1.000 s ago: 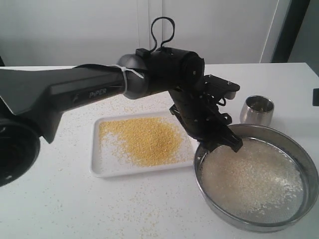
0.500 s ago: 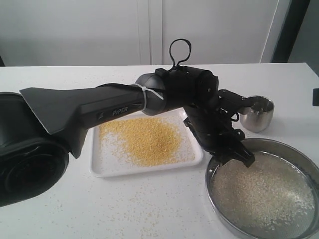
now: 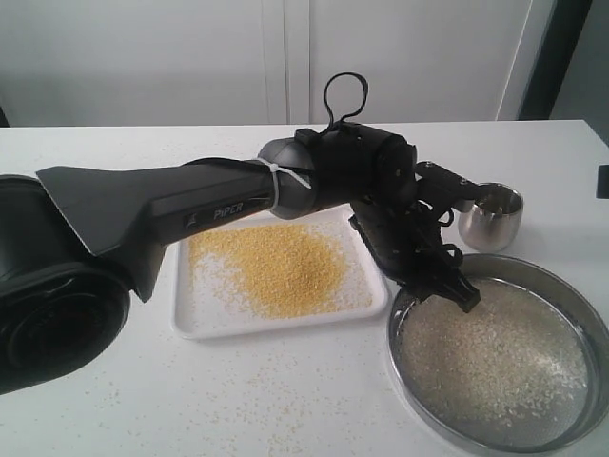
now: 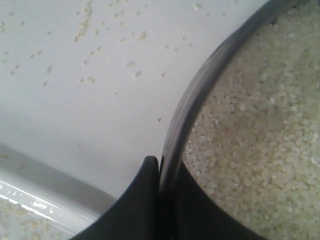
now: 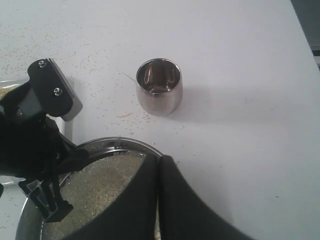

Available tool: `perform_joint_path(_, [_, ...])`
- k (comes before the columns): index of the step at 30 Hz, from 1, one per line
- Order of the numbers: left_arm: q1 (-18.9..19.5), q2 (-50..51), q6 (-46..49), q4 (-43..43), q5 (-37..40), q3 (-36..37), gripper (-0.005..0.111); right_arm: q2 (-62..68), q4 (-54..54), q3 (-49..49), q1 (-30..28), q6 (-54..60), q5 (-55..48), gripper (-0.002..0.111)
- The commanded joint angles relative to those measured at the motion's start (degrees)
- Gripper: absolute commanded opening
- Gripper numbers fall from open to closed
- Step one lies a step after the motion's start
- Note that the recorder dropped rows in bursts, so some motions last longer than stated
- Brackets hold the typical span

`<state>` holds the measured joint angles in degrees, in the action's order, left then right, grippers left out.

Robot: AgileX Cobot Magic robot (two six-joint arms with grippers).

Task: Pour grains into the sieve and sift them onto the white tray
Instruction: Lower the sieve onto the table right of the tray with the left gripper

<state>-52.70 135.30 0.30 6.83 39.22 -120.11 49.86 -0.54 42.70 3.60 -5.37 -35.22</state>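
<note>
My left gripper (image 3: pixel 461 293) reaches across the middle and is shut on the left rim of the sieve (image 3: pixel 393 352), one finger inside and one outside. The left wrist view shows this grip (image 4: pixel 159 164) on the thin steel rim (image 4: pixel 187 105). Pale whitish grains (image 3: pixel 495 352) cover the mesh. The white tray (image 3: pixel 195 322) lies just left of the sieve and bears a heap of golden-yellow grains (image 3: pixel 281 267). My right gripper (image 5: pixel 160 159) is shut with nothing visible between its fingers. It is outside the exterior view.
A small steel cup (image 3: pixel 490 217) stands upright behind the sieve, and in the right wrist view it (image 5: pixel 159 92) looks empty. Stray grains (image 3: pixel 257 392) dot the white table in front of the tray.
The left arm swung to the right, carrying the sieve away from the tray's right edge. The sieve went from tilted to level and now sits lower.
</note>
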Motion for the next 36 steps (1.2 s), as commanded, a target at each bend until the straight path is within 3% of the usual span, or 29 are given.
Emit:
perform_joint_path(1, [0.0, -0.3, -0.3, 1.7, -1.2, -0.6, 0.000, -0.1, 0.1, -0.3, -0.2, -0.4, 0.6, 0.000])
perform_joint_path(23, [0.0, 0.1, -0.3, 1.7, -1.7, -0.6, 0.000, -0.1, 0.1, -0.3, -0.2, -0.4, 0.6, 0.000])
perform_joint_path(29, [0.0, 0.1, -0.3, 1.7, -1.7, -0.6, 0.036, -0.1, 0.1, -0.3, -0.2, -0.4, 0.6, 0.000])
perform_joint_path(36, [0.0, 0.1, -0.3, 1.7, -1.7, -0.6, 0.041, -0.1, 0.1, -0.3, -0.2, -0.4, 0.6, 0.000])
